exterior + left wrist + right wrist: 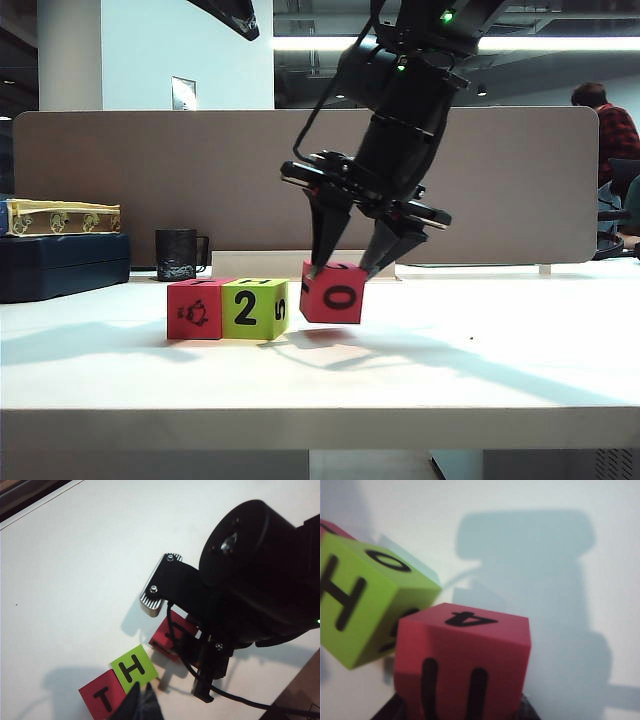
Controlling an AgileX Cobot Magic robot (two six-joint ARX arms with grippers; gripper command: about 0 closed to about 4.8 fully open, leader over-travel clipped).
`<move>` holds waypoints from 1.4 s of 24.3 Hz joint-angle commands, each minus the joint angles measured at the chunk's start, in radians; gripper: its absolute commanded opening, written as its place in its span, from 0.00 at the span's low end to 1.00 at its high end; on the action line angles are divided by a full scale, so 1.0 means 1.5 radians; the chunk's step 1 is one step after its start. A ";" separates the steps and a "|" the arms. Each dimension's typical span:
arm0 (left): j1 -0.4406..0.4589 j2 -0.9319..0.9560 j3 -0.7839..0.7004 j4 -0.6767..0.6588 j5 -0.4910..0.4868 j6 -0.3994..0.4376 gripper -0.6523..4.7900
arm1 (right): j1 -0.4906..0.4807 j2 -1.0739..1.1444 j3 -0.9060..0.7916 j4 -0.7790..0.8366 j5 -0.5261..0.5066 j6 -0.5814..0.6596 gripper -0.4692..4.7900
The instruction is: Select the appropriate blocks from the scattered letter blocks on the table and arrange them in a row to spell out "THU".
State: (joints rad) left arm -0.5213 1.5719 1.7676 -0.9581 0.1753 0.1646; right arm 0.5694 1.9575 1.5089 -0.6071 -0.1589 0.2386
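Note:
On the white table (480, 350) a red block (196, 310) with a penguin and a lime green block (255, 309) with a 2 stand side by side. From above their tops read T (102, 698) and H (134, 667). My right gripper (345, 268) is shut on the second red block (333, 293), which is tilted just right of the green one, with a small gap. In the right wrist view this block (462, 655) shows a U, and the green block (362, 600) lies beside it. My left gripper (142, 706) hangs high above the row, its tips together and empty.
A black mug (180, 254) stands behind the row. A dark blue case (60, 265) with a patterned box (60, 217) on it sits at the far left. A brown-grey partition (150, 170) closes off the back. A person (605, 130) sits beyond it at the right.

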 commanded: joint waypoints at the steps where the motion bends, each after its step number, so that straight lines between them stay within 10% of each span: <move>1: 0.000 -0.004 0.002 -0.004 0.001 0.003 0.11 | -0.001 -0.003 0.003 0.010 0.000 0.013 0.64; 11: 0.000 -0.004 0.002 -0.004 0.001 0.003 0.11 | -0.001 -0.003 0.003 0.009 -0.018 0.016 0.64; 16: 0.000 -0.004 0.002 -0.004 0.001 0.003 0.11 | -0.001 -0.003 0.003 0.001 -0.018 0.016 0.90; 30: 0.000 -0.004 0.002 -0.008 0.001 0.003 0.11 | -0.026 -0.058 0.004 0.027 0.016 0.011 0.88; 32: 0.000 -0.004 0.002 -0.009 0.001 0.003 0.11 | -0.034 -0.078 0.003 0.021 0.038 0.009 0.72; 33: 0.000 -0.004 0.002 -0.010 0.001 0.003 0.11 | -0.045 -0.093 0.003 0.005 0.048 -0.006 0.35; 34: 0.000 -0.004 0.002 -0.011 0.001 0.003 0.11 | -0.049 -0.095 0.003 -0.006 0.048 -0.012 0.20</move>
State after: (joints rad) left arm -0.5217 1.5719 1.7676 -0.9714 0.1749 0.1646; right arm 0.5007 1.8202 1.5139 -0.5854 -0.0963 0.2443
